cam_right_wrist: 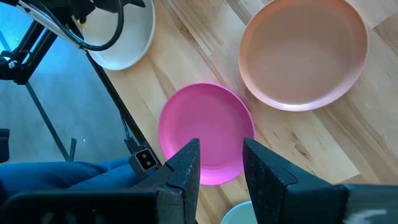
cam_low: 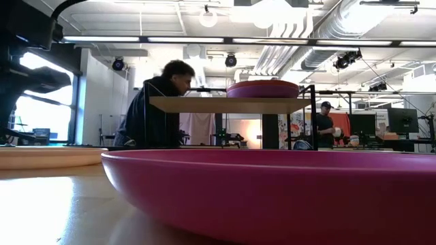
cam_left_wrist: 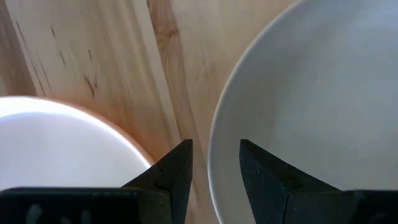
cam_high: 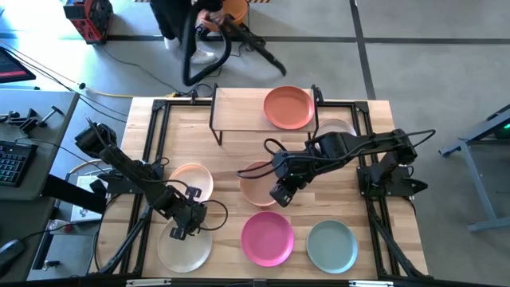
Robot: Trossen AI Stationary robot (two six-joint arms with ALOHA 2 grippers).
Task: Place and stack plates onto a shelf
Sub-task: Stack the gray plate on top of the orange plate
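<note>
The shelf (cam_high: 239, 108) stands at the table's far side and carries a terracotta plate (cam_high: 288, 108). My left gripper (cam_left_wrist: 214, 168) is open and points down. It hovers low over the far rim of a pale beige plate (cam_left_wrist: 311, 112), and that rim shows between its fingers. A light peach plate (cam_left_wrist: 56, 143) lies just beyond it. My right gripper (cam_right_wrist: 221, 165) hangs open and high over the table's middle, between a tan-pink plate (cam_right_wrist: 305, 53) and a magenta plate (cam_right_wrist: 205, 130). A pale teal plate (cam_high: 332, 245) lies near the front right. All these plates rest flat on the wood.
Another pale plate (cam_high: 335, 127) lies on the table by the shelf's right legs. Black frame rails (cam_high: 155, 151) run along the table's left and right sides. A person (cam_low: 160, 102) stands beyond the far edge. Bare wood shows in front of the shelf's left half.
</note>
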